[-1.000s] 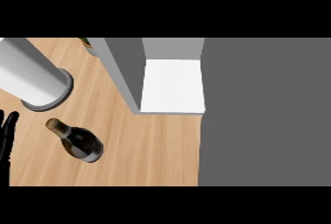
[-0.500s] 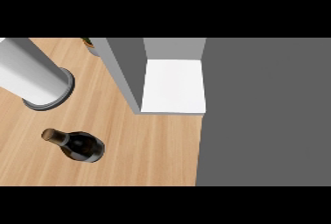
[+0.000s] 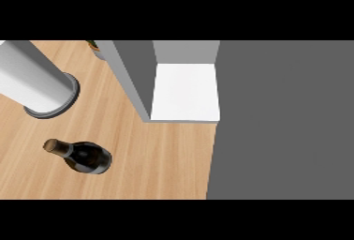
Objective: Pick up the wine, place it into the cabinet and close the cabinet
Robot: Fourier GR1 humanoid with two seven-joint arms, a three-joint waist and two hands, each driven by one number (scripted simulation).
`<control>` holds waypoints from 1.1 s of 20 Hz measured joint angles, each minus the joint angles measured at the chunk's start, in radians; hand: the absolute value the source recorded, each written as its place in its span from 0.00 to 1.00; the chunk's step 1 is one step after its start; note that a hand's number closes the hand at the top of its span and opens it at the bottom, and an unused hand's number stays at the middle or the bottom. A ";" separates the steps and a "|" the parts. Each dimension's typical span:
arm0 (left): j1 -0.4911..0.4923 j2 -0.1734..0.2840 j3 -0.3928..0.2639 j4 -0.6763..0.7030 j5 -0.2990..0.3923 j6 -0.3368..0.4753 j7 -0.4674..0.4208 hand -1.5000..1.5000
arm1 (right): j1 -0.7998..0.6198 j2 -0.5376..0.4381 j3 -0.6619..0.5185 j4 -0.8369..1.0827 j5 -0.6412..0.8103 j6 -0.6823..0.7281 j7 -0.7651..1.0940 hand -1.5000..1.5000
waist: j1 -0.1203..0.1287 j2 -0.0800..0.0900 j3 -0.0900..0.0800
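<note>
we see no hands, finger state untellable; wine bottle [image 3: 81, 156] stands at seven o'clock from cabinet [image 3: 183, 91].

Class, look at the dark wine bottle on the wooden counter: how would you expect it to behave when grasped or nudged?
The wine bottle looks like smooth, glossy glass, so probably slippery and breakable. It seems to stand upright on a narrow base, so a sideways nudge might tip it. Its round body would then likely roll across the counter.
</note>
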 measured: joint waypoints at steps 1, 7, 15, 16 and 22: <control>0.007 -0.003 -0.006 -0.002 0.001 0.000 0.007 0.00 | -0.020 -0.001 -0.001 -0.001 0.001 -0.007 0.018 0.00 | 0.000 0.000 0.000; 0.011 -0.005 -0.001 -0.004 0.008 0.014 0.040 0.00 | -0.111 0.002 0.008 -0.011 0.010 -0.054 0.122 0.00 | -0.006 0.000 0.000; -0.053 -0.011 -0.011 -0.003 0.011 0.088 0.119 0.00 | -0.254 -0.026 -0.040 -0.016 0.018 -0.095 0.261 0.00 | -0.012 0.001 0.000; -0.068 -0.008 -0.006 -0.003 0.012 0.100 0.131 0.00 | -0.264 -0.028 -0.039 -0.017 0.020 -0.099 0.276 0.00 | -0.013 0.001 0.001; -0.142 -0.026 0.011 0.011 0.008 0.150 0.146 0.00 | -0.330 -0.044 -0.059 -0.028 0.023 -0.121 0.364 0.00 | -0.016 0.000 0.000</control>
